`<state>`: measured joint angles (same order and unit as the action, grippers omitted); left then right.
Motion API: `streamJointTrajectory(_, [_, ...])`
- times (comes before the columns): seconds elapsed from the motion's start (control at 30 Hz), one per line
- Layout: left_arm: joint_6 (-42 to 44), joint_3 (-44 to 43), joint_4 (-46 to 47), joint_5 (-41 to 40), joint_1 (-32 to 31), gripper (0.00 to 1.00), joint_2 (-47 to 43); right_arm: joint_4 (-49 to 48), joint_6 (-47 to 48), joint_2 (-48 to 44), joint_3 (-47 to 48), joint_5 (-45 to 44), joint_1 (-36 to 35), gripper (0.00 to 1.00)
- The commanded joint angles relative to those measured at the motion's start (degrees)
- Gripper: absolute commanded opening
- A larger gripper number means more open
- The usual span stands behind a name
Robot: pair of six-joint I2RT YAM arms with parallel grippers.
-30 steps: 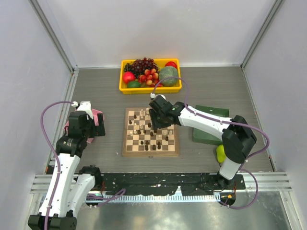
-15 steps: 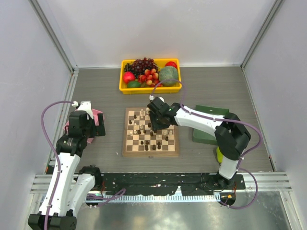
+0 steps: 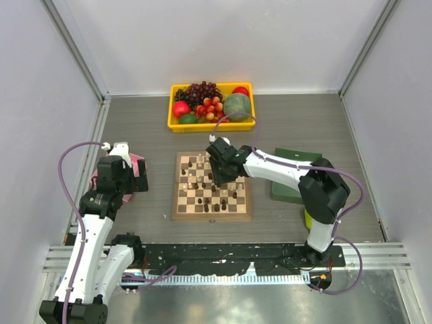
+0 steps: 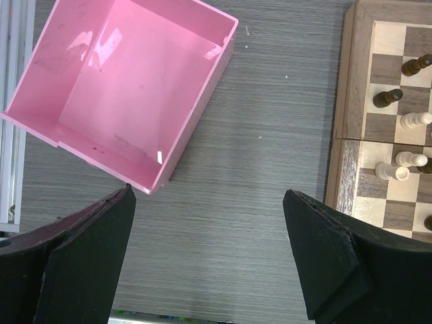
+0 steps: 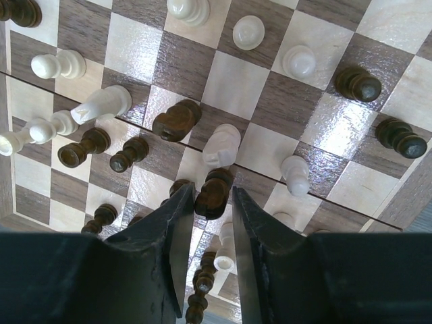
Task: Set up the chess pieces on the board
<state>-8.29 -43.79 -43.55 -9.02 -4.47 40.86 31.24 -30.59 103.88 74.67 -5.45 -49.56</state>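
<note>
The right gripper stands narrow around a dark brown chess piece at the middle of the board, a piece seen only from its wrist; whether it pinches I cannot tell. The left gripper gapes wide over the desk left of the board, by a pink tray.

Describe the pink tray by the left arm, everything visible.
The pink tray is a square, glossy, plastic-looking bin with low walls. It sits upright on the grey table, skewed relative to the chessboard and apart from it. There is nothing inside but faint smudges, and no gripper touches it.
</note>
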Motion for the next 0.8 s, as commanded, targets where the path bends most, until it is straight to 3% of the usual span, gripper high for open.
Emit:
streamJointTrajectory(0.0, [0.7, -1.7, 0.7, -0.8, 0.3, 0.99, -0.3, -1.6, -0.5, 0.0, 2.0, -0.5, -0.4, 0.34])
streamJointTrajectory(0.07, [0.8, -1.6, 0.7, -0.8, 0.3, 0.99, -0.3, -1.6, -0.5, 0.0, 2.1, -0.3, -0.4, 0.28])
streamJointTrajectory(0.2, [0.8, -1.7, 0.7, -0.8, 0.3, 0.99, -0.3, -0.7, 0.0, -1.1, 2.1, -0.8, -0.4, 0.25])
streamJointTrajectory(0.53, [0.7, -1.8, 0.8, -0.5, 0.3, 0.99, 0.1, 5.7, 1.4, -12.6, 2.0, -3.6, -0.5, 0.24])
streamJointTrajectory(0.77, [0.7, -1.7, 0.7, 0.0, 0.2, 0.99, 0.1, 9.5, -1.0, -23.8, -7.0, -4.7, -2.3, 0.24])
